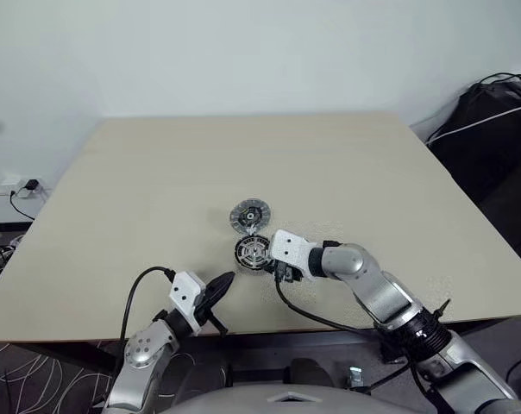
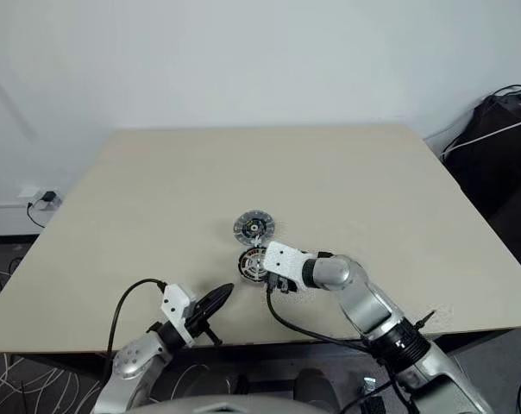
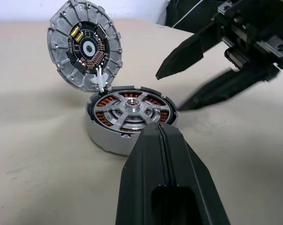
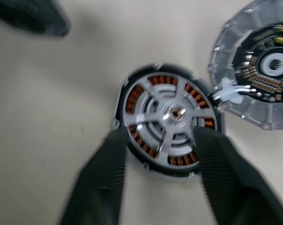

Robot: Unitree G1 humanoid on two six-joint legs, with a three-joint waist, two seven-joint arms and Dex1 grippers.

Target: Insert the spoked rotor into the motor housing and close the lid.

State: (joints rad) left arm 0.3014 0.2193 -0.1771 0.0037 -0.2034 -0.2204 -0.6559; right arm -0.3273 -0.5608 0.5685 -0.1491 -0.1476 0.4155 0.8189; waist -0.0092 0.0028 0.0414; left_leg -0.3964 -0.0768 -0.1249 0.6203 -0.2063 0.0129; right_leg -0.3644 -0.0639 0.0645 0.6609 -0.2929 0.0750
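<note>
The motor housing stands mid-table, a grey puck with copper windings. The silver spoked rotor sits inside it, spokes up. The lid leans open at the housing's far edge, joined by a white piece, its dark inner face and segments showing. My right gripper hovers over the housing, open, one finger on each side of the rim and nothing gripped. My left gripper is shut and empty, nearer the table's front edge, pointing at the housing.
The tan table spreads wide around the parts. A black bag with cables sits on the floor at the right. A wall socket with a plug is at the left.
</note>
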